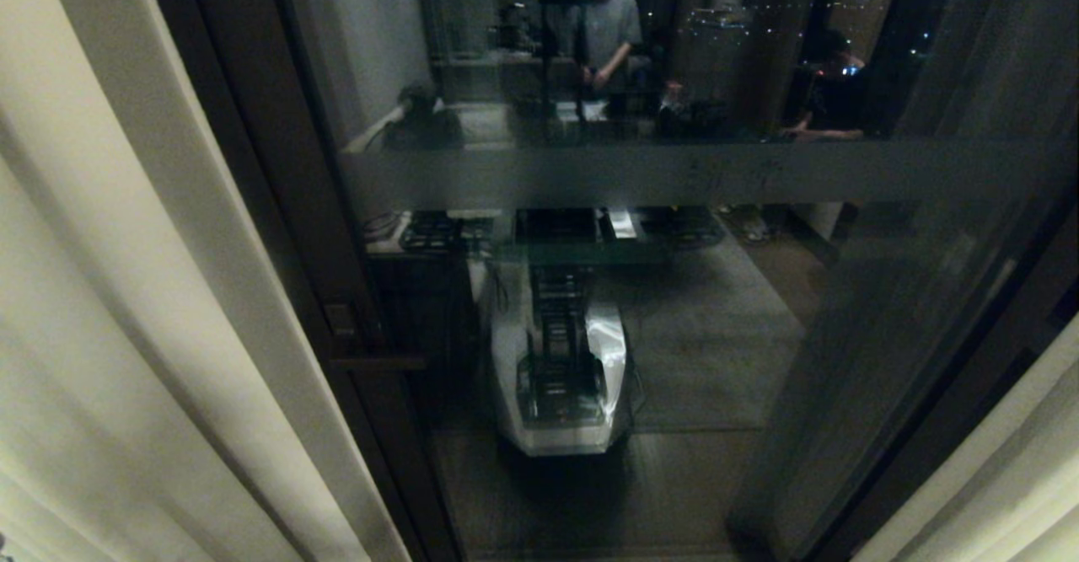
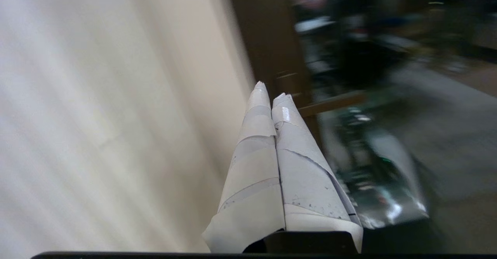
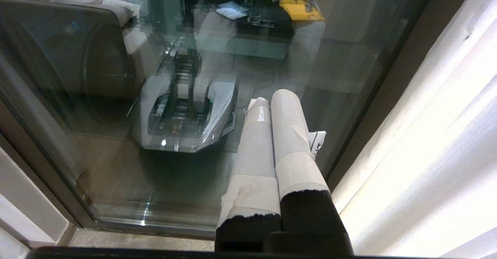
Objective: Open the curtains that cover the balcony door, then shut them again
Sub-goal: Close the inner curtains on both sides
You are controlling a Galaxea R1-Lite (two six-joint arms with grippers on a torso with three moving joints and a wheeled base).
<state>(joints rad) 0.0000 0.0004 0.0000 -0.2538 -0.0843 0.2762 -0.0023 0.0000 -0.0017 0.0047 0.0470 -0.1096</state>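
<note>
Curtains (image 1: 126, 292) stood parted, door (image 1: 674, 292) bare; left gripper (image 2: 270, 90) pinched closed, empty, near left panel, probably for re-closing.

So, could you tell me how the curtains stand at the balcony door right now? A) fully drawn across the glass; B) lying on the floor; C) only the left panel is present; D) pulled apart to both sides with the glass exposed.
D: the head view shows the left curtain panel and the right curtain panel at the sides, with the balcony door glass bare between them.
</note>
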